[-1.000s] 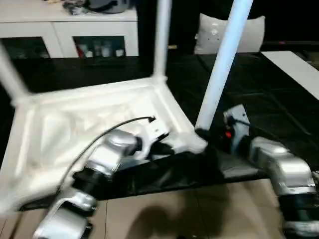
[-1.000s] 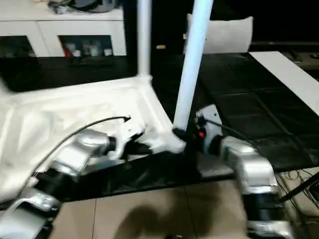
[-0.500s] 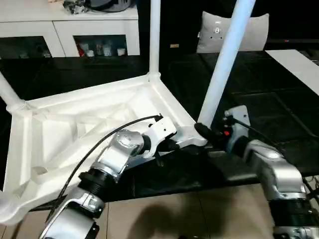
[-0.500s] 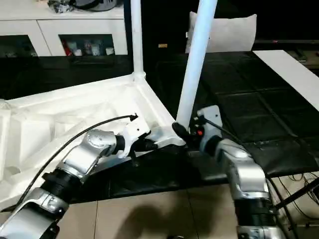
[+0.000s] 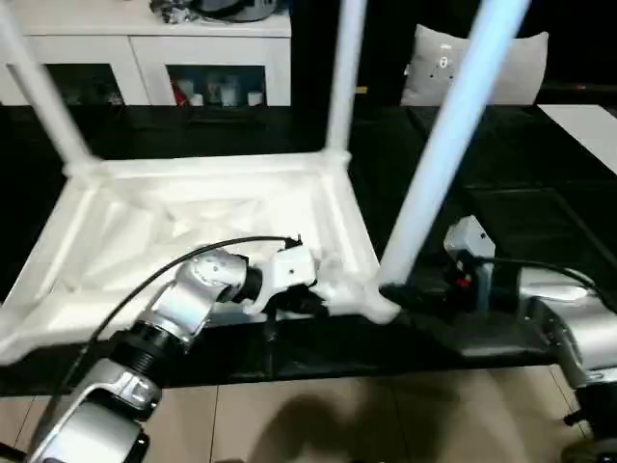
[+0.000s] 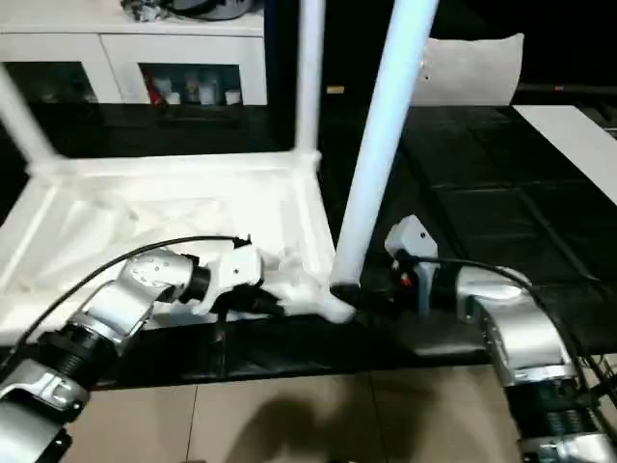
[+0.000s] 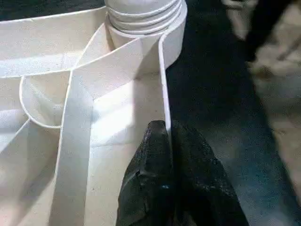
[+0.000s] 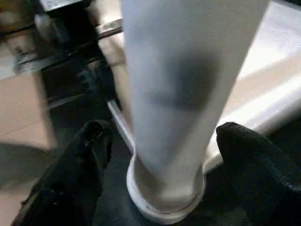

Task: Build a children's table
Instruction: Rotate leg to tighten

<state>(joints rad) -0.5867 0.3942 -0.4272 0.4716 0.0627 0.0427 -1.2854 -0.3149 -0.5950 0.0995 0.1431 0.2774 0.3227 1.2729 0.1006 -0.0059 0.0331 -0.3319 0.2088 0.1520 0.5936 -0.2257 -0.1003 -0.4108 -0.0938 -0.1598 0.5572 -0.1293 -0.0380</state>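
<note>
While the white tabletop [image 5: 202,231] lies upside down on the black surface [image 5: 540,183], its ribbed underside faces up and its near edge sits along the surface's front rim. Three legs show standing up out of its corner sockets: one at the far left corner [image 5: 43,92], one at the far right corner [image 5: 342,77], and one at the near right corner [image 5: 448,145], which leans a little to the right as it rises. The left hand [image 7: 169,141] has its two black fingers [image 7: 150,155] pressed together over the thin upright wall of the tabletop's near edge, clamped on it just beside the near right socket [image 7: 143,19]. The right hand [image 8: 160,141] reaches in from the right at the base of the near right leg, its fingers [image 8: 91,141] set wide apart on either side of the leg with a gap between each of them and the leg. Behind the surface stands a white cabinet [image 5: 145,48] with glass doors; small jars or bottles [image 5: 212,94] sit on its shelf, too small to tell apart. A white cushion [image 5: 472,68] rests at the far right.
</note>
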